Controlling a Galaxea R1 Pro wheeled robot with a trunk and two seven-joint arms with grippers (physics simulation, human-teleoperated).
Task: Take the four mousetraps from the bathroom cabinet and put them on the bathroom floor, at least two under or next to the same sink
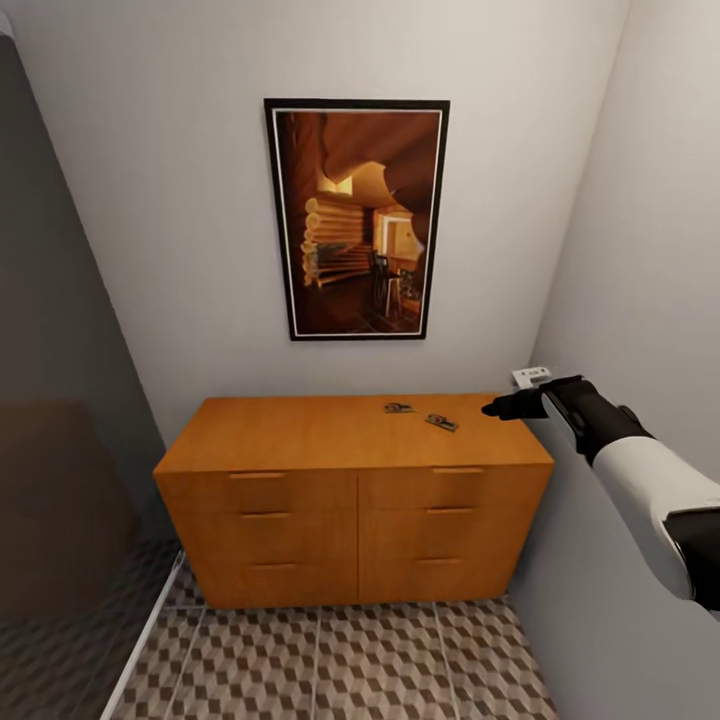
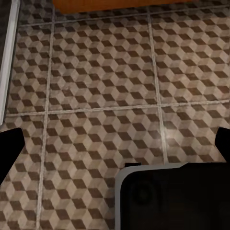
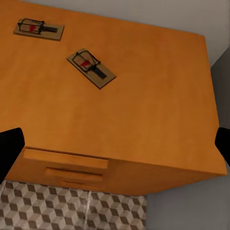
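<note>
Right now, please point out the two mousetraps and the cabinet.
Nearer mousetrap (image 3: 91, 68), right wrist view, on its wooden board.
Farther mousetrap (image 3: 38, 28), right wrist view, on its board.
Cabinet (image 1: 300, 430), head view, on its bare top.

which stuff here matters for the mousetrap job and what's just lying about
For the job:
- two mousetraps on the cabinet top, one nearer the wall, one nearer the front
- cabinet
- bathroom floor
- right gripper, beside the cabinet's right end

Just there:
- framed picture on the wall
- white wall fitting
</note>
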